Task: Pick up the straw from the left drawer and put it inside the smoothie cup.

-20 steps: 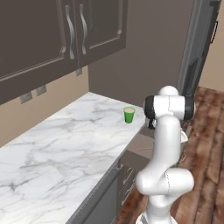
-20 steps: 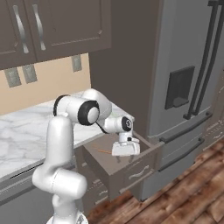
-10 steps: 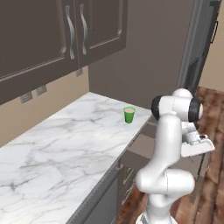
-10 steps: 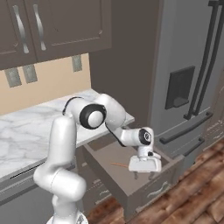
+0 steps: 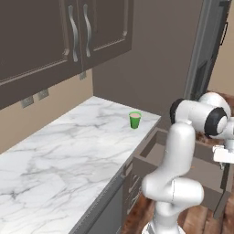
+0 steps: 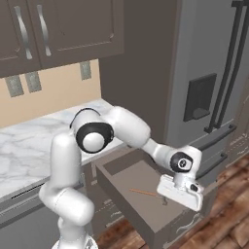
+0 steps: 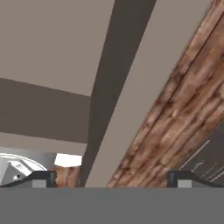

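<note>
**A:** How does the white arm's two-finger gripper [image 7: 112, 177] stand?

**B:** Its jaws are spread wide apart, the two small dark fingertips [image 7: 41, 178] sitting far to either side at the bottom of the hand view. Nothing lies between them and they touch nothing. In the right base view the gripper [image 6: 179, 193] hangs over the outer front part of the wide, shallow taupe-brown left drawer [image 6: 121, 168], which is pulled out.

**A:** And the thin orange-tan straw?

**B:** One straw [image 6: 142, 192], lying flat on the drawer's tan floor, just beside the hand and apart from it.

**A:** Cups?

**B:** One small bright green smoothie cup [image 5: 135, 119] with pinkish-brown liquid at its rim, upright on the white marble counter [image 5: 59, 151] near its far corner, well apart from the drawer.

**A:** What differs between the views?

**B:** The left base view gives the cup; the right base view gives the straw. The hand view looks down past the drawer's front edge [image 7: 127, 96] onto reddish-brown wooden floorboards [image 7: 183, 113].
</note>
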You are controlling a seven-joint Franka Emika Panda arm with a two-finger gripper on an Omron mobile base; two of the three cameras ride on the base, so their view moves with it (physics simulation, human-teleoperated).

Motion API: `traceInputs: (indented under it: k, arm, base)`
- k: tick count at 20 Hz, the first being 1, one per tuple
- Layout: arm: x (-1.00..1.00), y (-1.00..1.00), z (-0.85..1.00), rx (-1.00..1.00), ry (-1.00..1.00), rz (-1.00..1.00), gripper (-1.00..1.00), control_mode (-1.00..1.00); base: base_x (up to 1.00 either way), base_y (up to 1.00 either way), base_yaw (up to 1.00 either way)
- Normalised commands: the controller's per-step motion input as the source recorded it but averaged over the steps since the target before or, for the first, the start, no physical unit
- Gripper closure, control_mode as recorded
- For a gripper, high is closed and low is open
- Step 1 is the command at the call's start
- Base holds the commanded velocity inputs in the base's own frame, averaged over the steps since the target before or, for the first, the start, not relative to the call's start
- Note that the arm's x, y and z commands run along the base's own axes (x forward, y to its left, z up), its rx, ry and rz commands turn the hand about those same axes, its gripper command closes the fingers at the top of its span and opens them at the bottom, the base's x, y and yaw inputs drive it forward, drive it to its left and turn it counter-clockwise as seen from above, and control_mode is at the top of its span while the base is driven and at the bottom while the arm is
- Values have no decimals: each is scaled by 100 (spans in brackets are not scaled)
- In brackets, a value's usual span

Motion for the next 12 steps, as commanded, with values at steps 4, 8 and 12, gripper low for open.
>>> traceInputs:
  k: [4,8,12]
  arm:
    - [11,66,80,17,-41,-12,-100,-100]
    - [42,98,24,8,-28,-27,-100,-100]
    - [41,90,-30,6,-13,-39,-100,-100]
  base:
    - [0,0,0]
    - [0,0,0]
    - [0,0,0]
